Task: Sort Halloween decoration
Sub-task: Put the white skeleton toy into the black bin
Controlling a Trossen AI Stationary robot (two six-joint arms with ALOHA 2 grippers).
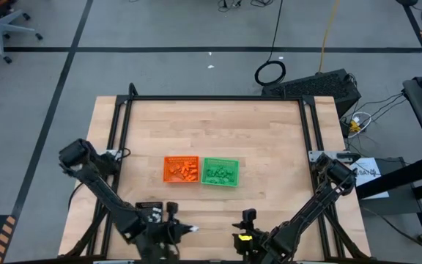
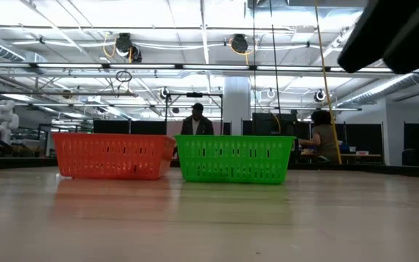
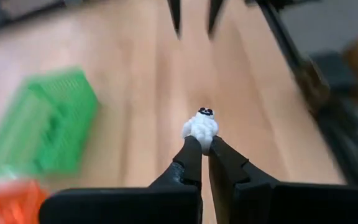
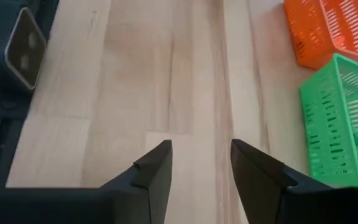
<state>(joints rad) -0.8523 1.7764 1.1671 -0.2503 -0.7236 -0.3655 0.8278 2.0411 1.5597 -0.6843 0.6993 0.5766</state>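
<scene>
Left fingers: pinched shut on a small white trinket (image 3: 200,127), held at the tips of the left gripper (image 3: 204,144) above the bare table (image 1: 269,132) near its front edge.
Right fingers: parted, nothing between them; the right gripper (image 4: 199,155) is kept over bare wood, near the green tray (image 4: 340,118).
Sorted so far: orange pieces are seen in the orange tray (image 1: 181,169), green ones in the green tray.
Step in hand: judged to be carrying of the white piece.
Next move: the white piece is to go into the black tray at the table's front left.

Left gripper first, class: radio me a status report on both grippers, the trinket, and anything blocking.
Left gripper shut on white ghost trinket, near table's front edge. Right gripper open, empty. Orange basket and green basket mid-table. Nothing in the way.
</scene>
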